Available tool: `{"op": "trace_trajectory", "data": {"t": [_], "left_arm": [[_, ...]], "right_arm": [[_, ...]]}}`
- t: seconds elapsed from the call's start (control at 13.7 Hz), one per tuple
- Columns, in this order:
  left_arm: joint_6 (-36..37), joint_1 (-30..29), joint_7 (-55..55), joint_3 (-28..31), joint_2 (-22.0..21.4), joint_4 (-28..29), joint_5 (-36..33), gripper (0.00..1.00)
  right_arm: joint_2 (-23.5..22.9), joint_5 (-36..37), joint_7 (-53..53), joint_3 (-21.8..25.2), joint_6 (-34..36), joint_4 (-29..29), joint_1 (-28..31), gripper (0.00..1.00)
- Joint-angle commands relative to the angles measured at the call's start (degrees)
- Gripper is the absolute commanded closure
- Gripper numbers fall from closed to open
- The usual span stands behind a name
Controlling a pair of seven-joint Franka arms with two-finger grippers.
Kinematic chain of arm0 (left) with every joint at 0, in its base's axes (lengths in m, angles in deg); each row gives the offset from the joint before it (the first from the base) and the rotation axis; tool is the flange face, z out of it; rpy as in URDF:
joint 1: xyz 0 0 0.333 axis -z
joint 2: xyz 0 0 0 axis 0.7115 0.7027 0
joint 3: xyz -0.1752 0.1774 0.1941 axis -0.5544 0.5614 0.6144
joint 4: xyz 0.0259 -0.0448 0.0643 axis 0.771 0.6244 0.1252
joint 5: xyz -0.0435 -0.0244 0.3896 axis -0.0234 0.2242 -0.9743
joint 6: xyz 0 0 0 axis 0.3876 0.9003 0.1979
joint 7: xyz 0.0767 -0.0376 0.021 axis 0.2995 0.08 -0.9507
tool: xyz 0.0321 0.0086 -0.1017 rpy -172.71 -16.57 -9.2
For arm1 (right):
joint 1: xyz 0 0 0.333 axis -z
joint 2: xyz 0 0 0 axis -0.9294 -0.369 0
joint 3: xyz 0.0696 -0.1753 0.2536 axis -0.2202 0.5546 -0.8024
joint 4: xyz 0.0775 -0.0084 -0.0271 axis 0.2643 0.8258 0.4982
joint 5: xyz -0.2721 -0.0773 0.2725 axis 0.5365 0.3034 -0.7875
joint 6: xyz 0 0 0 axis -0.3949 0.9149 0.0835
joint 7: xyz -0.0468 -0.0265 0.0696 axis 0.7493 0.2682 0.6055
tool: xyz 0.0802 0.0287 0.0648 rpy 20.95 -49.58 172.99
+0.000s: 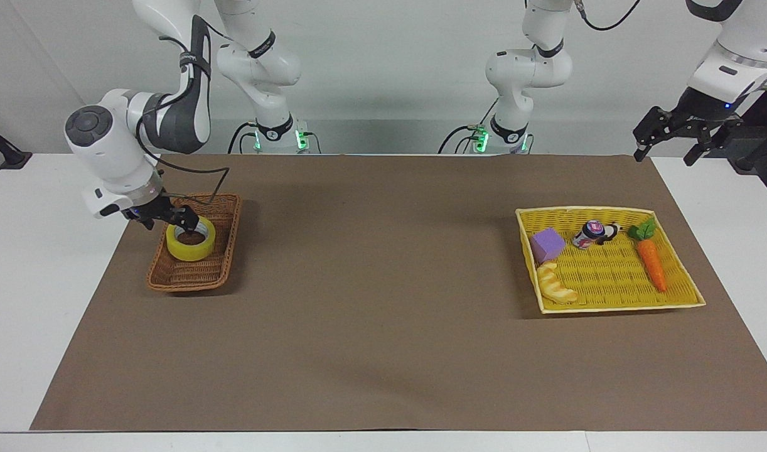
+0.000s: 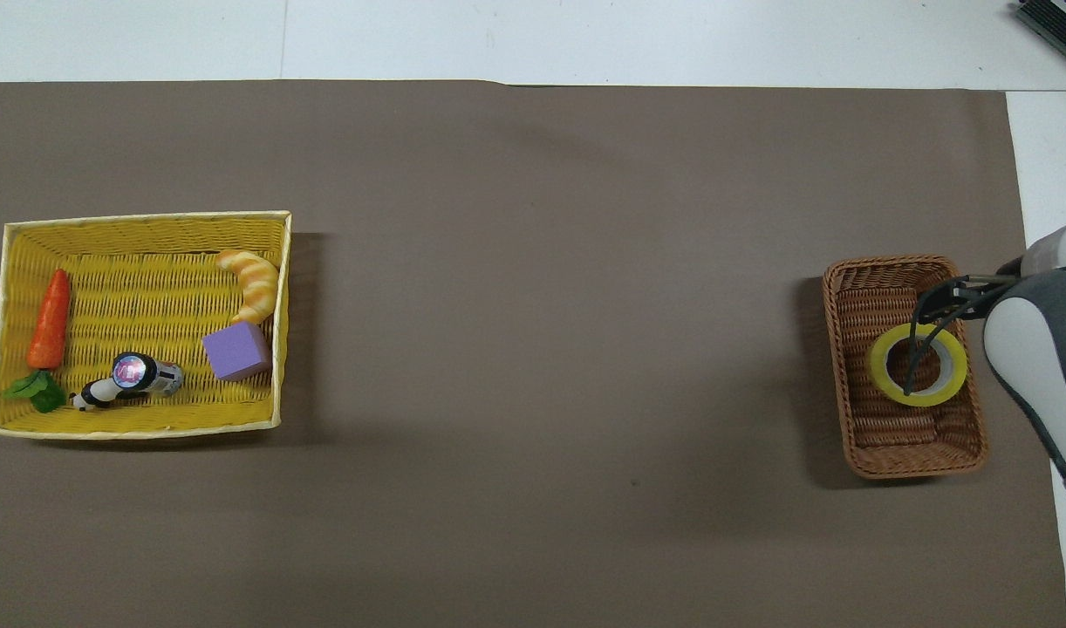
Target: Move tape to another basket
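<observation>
Yellow translucent tape (image 1: 191, 240) lying flat in the brown wicker basket (image 1: 184, 280), hole up, pale core showing, roughly mid-basket and toward the robots' end of it. Basket narrow, rectangular, sloped woven sides, darker rim, sitting at the right arm's end of the counter (image 1: 371, 301) on a matte brown paper sheet. Right hand (image 1: 170, 216) low over the tape's rim, tilted, black fingers parted wide with nothing gripped between them, far as can be told. Left hand (image 1: 669, 135) up off the left arm's end, waiting, fingers spread wide. Over at that end a flat bright-yellow woven tray (image 1: 616, 306) holding a plush orange carrot (image 1: 651, 262) with green leaves, a lilac foam cube (image 1: 547, 244), a ridged croissant-looking thing (image 1: 556, 284), and a small can (image 1: 587, 234) on its side.
</observation>
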Motion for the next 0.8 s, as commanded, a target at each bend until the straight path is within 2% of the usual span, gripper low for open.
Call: {"op": "trace_trajectory", "data": {"t": [0.0,0.44,0.73], "left_arm": [[1.1,-0.3,-0.6,-0.3,0.1,-0.9,-0.3,0.00],[1.1,-0.3,-0.6,-0.3,0.1,-1.0,-0.3,0.00],[1.1,-0.3,-0.6,-0.3,0.1,-1.0,-0.4,0.00]], "right_arm": [[-0.6,1.1,1.9,-0.5,1.4,-3.6,-1.7,0.00],[-0.3,-0.1,9.1,-0.5,2.4,-9.0,-9.1,0.00],[2.0,-2.6,3.0,-0.8,14.9,-17.7,-9.2,0.00]]}}
